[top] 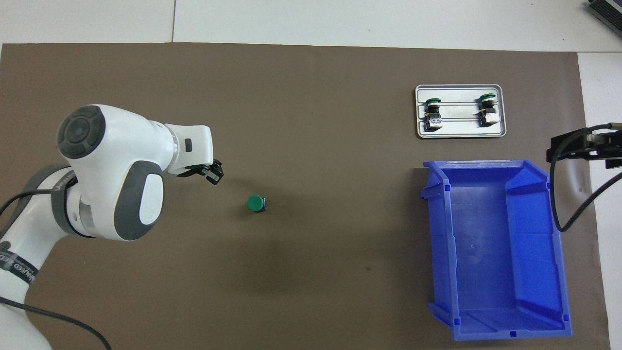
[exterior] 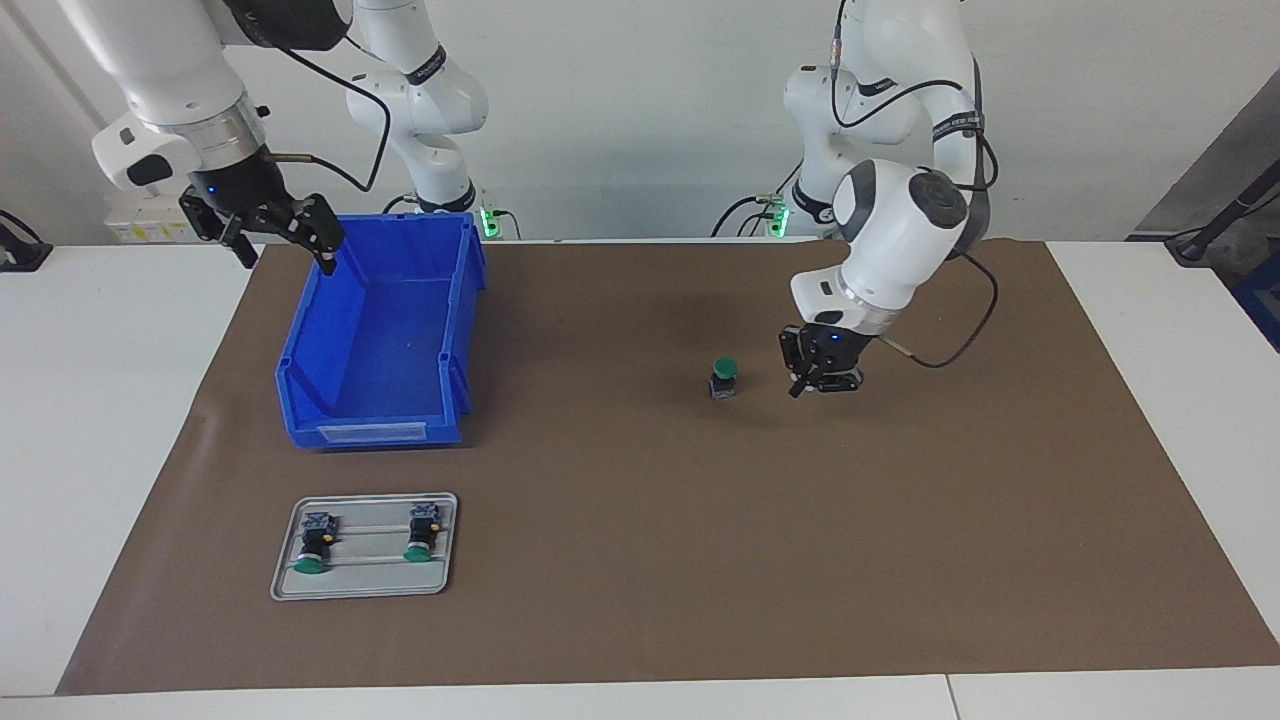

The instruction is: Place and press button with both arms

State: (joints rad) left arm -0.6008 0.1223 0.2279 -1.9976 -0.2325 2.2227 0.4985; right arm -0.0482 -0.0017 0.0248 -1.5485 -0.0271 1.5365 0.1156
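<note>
A button with a green cap stands upright on the brown mat, cap on top, untouched. My left gripper hangs low over the mat beside it, toward the left arm's end of the table. It is shut, holds nothing, and a small gap separates it from the button. My right gripper is raised over the rim of the blue bin and stands open and empty.
A grey metal tray lies farther from the robots than the bin, with two more green-capped buttons lying on their sides on it. The bin's inside shows nothing.
</note>
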